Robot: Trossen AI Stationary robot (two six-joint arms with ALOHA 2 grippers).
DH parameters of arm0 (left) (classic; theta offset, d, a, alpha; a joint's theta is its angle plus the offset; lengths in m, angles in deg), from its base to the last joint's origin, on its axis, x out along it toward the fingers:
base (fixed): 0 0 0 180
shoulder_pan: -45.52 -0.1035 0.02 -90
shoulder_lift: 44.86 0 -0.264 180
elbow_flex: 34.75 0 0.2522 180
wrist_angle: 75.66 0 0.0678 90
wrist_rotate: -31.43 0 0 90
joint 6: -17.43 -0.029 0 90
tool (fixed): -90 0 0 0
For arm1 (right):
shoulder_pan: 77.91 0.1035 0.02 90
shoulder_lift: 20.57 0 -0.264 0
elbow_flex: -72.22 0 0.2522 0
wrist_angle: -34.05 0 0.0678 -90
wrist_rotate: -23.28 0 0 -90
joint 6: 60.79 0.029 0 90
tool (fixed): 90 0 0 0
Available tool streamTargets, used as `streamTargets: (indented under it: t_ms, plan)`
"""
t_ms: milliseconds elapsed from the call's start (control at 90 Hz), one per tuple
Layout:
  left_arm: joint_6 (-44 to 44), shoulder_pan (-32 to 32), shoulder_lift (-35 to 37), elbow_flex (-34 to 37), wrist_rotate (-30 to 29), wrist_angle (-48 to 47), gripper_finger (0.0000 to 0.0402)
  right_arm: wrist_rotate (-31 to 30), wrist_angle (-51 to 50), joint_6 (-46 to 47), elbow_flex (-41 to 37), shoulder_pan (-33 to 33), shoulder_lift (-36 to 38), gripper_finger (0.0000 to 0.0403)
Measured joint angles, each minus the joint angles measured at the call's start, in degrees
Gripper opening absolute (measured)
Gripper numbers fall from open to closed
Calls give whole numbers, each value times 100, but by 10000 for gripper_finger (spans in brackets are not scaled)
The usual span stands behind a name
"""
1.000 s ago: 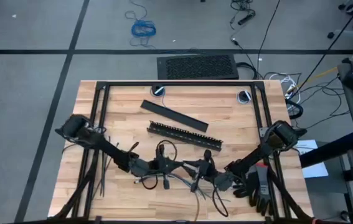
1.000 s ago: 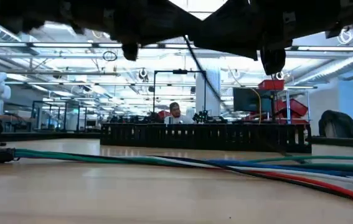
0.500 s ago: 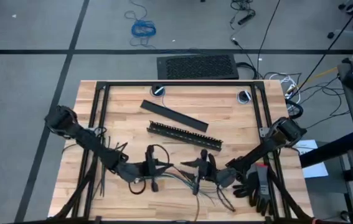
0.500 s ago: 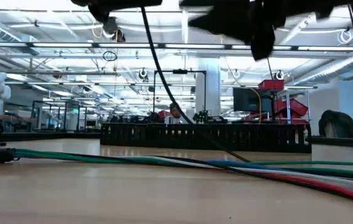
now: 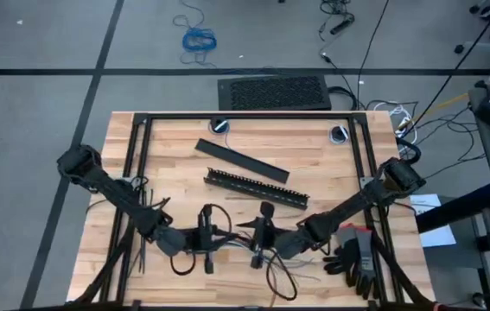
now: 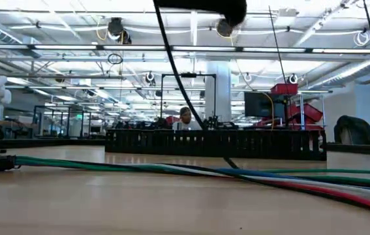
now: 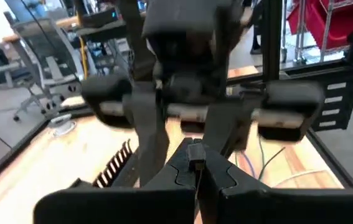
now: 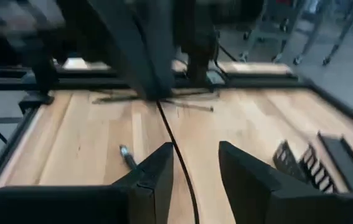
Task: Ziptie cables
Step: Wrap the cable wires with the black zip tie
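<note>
Left two-finger gripper (image 5: 208, 243) at 6 o'clock of the table, fingers pressed together, right two-finger gripper (image 5: 258, 241) just at its 3 o'clock, fingers spread apart, thin blue, green and grey cables (image 5: 289, 273) at 5 o'clock, thin black zipties (image 5: 142, 226) at 9 o'clock.

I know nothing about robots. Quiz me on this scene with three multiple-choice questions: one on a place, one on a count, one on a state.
1. Where is the coiled blue cable?
A. On the table
B. On the floor beyond the table
C. In a gripper

2. How many long black bars lie mid-table?
A. One
B. Two
C. Four

3. The right gripper's fingers are:
A. Open
B. Shut on a glove
C. Shut on a bar

1 B: the coiled blue cable lies off the table.
2 B: a flat bar and a slotted bar.
3 A: the right gripper shows a gap, with a ziptie running through it.
</note>
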Motion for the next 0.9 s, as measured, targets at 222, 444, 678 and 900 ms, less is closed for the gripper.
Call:
streamTargets:
  t_ms: [222,444,678,900]
  plan:
    - [119,0,0,0,-132,34,0,455,-188,132,72,-141,-13,62]
    - [123,0,0,0,-505,107,2,223,-157,391,72,-130,-17,2]
    - [276,6,2,65,-654,108,58,-104,393,969,-119,-136,-17,1]
    - [278,41,2,76,-894,92,134,147,1237,755,-428,-151,-20,0]
